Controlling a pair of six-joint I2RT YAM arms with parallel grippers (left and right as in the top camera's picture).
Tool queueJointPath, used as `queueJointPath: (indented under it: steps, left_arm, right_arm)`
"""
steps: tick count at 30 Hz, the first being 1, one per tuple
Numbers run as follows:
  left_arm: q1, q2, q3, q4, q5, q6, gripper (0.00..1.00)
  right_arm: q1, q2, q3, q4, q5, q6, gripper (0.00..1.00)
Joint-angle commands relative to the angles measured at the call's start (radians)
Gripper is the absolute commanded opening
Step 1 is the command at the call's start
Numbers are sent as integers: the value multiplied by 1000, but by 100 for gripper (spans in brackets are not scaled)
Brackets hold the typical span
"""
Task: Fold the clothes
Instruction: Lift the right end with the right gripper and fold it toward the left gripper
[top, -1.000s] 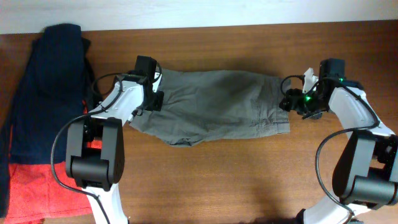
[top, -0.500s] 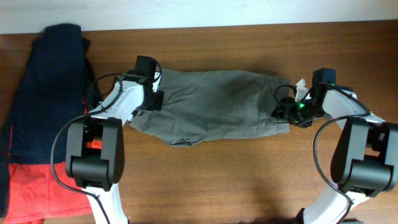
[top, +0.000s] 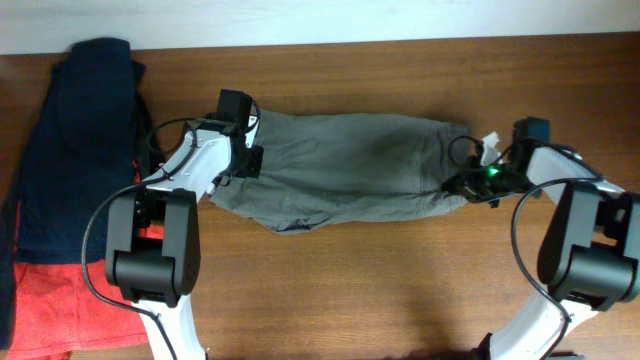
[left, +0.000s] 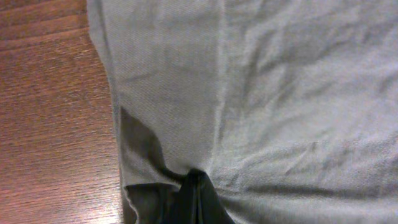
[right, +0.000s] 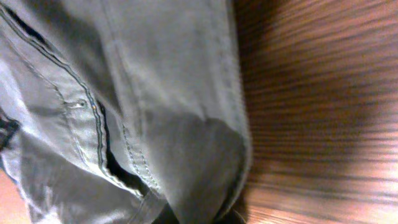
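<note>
The clothes (top: 340, 170), a grey-khaki pair of shorts, lie spread across the middle of the wooden table (top: 400, 280). My left gripper (top: 246, 160) is shut on their left end. In the left wrist view its dark fingertips (left: 198, 200) pinch a fold of the cloth (left: 280, 93). At the right end, my right gripper (top: 463, 186) is shut on the bunched edge. The right wrist view shows stitched seams and a pocket opening in the cloth (right: 155, 93). That cloth runs down between the jaws (right: 199, 218) at the bottom of the frame.
A dark navy garment (top: 75, 140) lies along the table's left side, with an orange-red garment (top: 50, 300) below it at the front left corner. The table's back edge meets a white wall (top: 400, 20).
My right gripper has dropped onto the right end of the shorts and shut on it, bunching that edge. The left gripper has stayed shut where it was.
</note>
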Motion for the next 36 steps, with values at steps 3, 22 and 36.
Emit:
queueJointPath:
  steps: [3, 22, 36]
  left_arm:
    - [-3, 56, -18, -37, 10, -45, 1]
    - [-101, 56, -17, -51, 166, -112, 1]
    - [-101, 56, -17, -35, 180, -112, 0]
  right_arm:
    - [-115, -14, 29, -53, -36, -70, 4]
    - [221, -174, 253, -309, -47, -213, 4]
    - [604, -174, 254, -14, -48, -11, 4]
